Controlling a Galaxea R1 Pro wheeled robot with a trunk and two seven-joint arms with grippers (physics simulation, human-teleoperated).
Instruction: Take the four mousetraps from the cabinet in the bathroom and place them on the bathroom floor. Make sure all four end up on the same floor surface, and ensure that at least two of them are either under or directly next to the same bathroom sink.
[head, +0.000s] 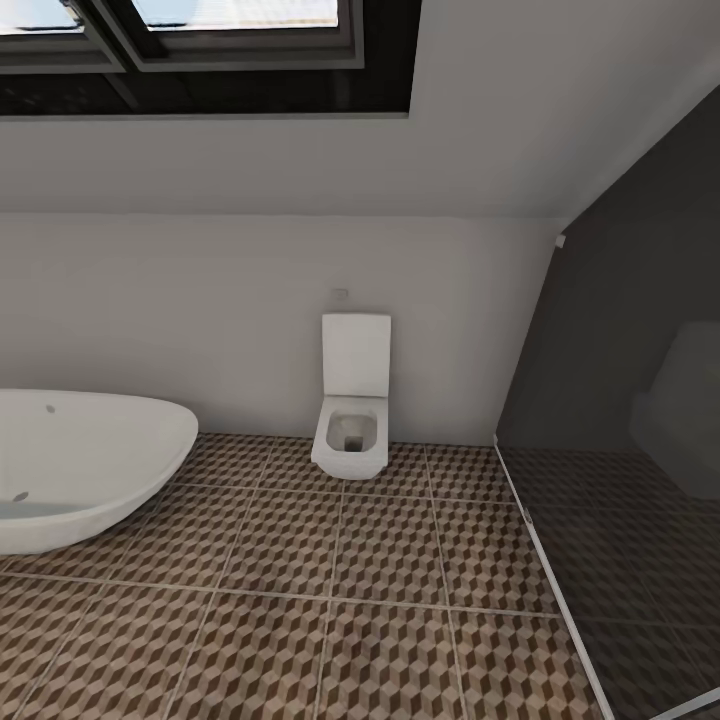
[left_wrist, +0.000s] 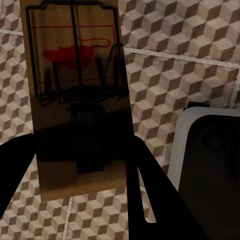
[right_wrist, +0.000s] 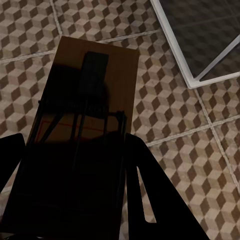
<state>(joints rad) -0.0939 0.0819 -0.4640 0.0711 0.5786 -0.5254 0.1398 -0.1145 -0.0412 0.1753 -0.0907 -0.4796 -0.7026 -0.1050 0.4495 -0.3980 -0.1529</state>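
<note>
My left gripper (left_wrist: 82, 167) is shut on a mousetrap (left_wrist: 75, 75), a tan board with a dark wire frame and a red spot, held above the bathroom floor (left_wrist: 175, 60). My right gripper (right_wrist: 75, 155) is shut on a second mousetrap (right_wrist: 97, 85), which hangs in shadow over the cube-patterned tiles (right_wrist: 175, 115). The head view looks across the bathroom floor (head: 350, 560) towards the far wall. The cabinet and the sink are out of view.
A white oval bathtub (head: 80, 460) stands at the left and a square white toilet (head: 352, 410) against the far wall. A dark glass partition (head: 620, 480) with a white floor rail (right_wrist: 200, 55) closes off the right. A dark, white-rimmed object (left_wrist: 210, 160) lies beside the left trap.
</note>
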